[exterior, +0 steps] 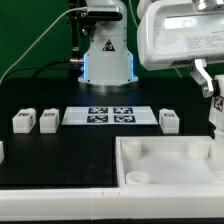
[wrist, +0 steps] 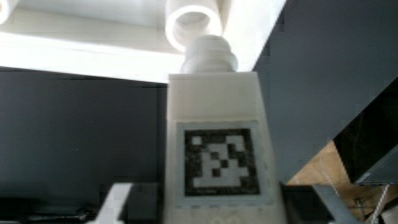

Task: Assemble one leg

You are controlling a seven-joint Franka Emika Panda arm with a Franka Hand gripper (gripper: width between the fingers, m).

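My gripper [exterior: 212, 98] hangs at the exterior view's right, above the far right corner of the large white tray-like piece [exterior: 150, 172]. It is shut on a leg [exterior: 215, 122], a small white block held upright just above the tray's rim. In the wrist view the gripper [wrist: 222, 206] clamps this leg [wrist: 217, 110] between both fingers. The leg's square marker tag [wrist: 221, 158] faces the camera. Its round peg [wrist: 210, 52] points toward a ring-shaped hole [wrist: 189, 20] in the bright white piece beyond.
Two loose legs [exterior: 22, 121] [exterior: 47, 121] stand on the black table to the left of the marker board [exterior: 110, 116], and one leg [exterior: 170, 121] to its right. Another white part [exterior: 2, 151] shows at the left edge. The robot base [exterior: 107, 55] stands behind.
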